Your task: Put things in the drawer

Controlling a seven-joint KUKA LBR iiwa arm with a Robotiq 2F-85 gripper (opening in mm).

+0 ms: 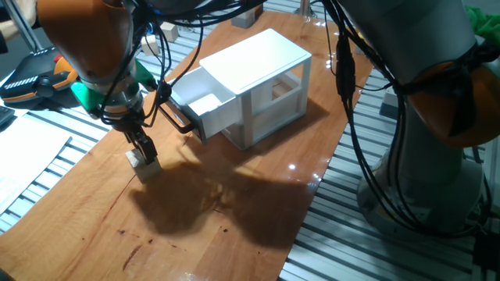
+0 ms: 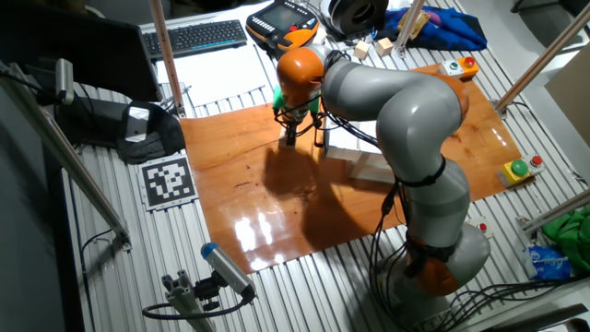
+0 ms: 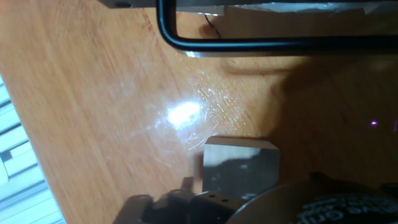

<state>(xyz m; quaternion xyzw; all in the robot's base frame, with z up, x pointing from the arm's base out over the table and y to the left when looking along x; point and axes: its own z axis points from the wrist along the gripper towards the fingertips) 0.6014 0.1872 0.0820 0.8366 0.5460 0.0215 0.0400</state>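
The small pale wooden cube (image 1: 147, 166) rests on the wooden table, left of the white cabinet (image 1: 262, 66). My gripper (image 1: 142, 154) stands straight over the cube, its dark fingers open just above it. In the hand view the cube (image 3: 239, 165) fills the lower middle. The upper drawer (image 1: 205, 105) is pulled out towards the cube, and its black bar handle (image 1: 173, 117) is just right of my gripper. The handle also crosses the top of the hand view (image 3: 249, 43). In the other fixed view my gripper (image 2: 290, 138) is visible beside the arm.
The table's left edge (image 1: 86, 160) meets a slatted metal surface with white paper (image 1: 23, 148). An orange-black hand controller (image 1: 31, 74) lies at the far left. Loose wooden blocks (image 2: 383, 44) lie beyond the table. The arm's base (image 1: 422, 156) stands at the right.
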